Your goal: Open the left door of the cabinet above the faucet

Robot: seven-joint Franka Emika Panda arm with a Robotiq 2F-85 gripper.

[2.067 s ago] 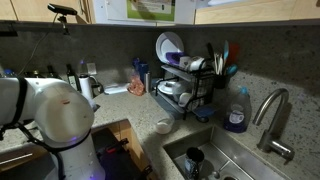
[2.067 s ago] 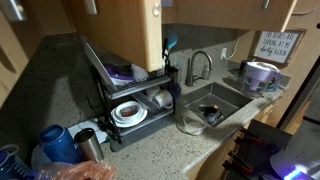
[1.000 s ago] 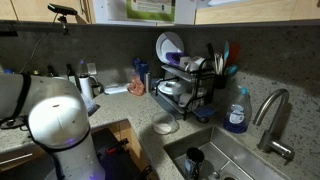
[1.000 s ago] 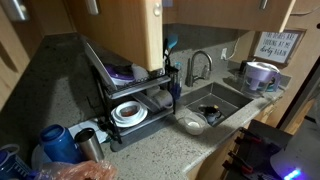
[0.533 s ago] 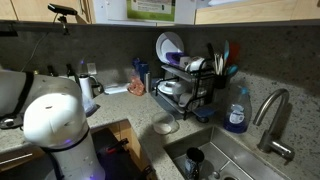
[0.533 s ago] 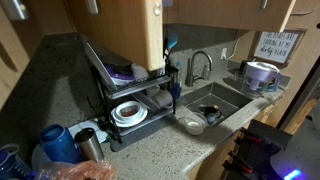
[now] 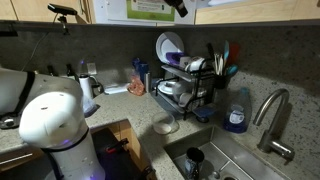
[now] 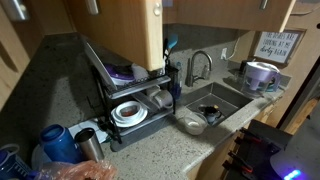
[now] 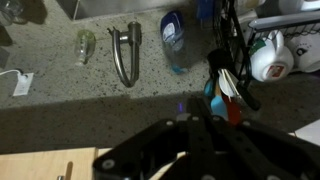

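Observation:
The cabinet (image 7: 255,12) is light-brown wood along the top edge, above the faucet (image 7: 272,120). In an exterior view its left door (image 8: 220,10) looks flush with its twin, both cut off by the frame. My gripper (image 7: 179,6) shows only as a dark tip at the top edge, just left of the cabinet. In the wrist view the gripper (image 9: 208,115) is dark with its fingers together and nothing between them. It looks down on the faucet (image 9: 125,50), and pale wood with a handle (image 9: 45,166) fills the bottom left corner.
A black dish rack (image 7: 190,85) with plates and cups stands left of the sink (image 8: 215,100). A blue soap bottle (image 7: 237,112) stands by the faucet. Another door panel (image 8: 115,30) hangs in front of the rack. My white arm base (image 7: 50,125) fills the lower left.
The gripper tip has come into view at the top of an exterior view. The white arm body has shifted a little to the left. The cabinet doors have not moved.

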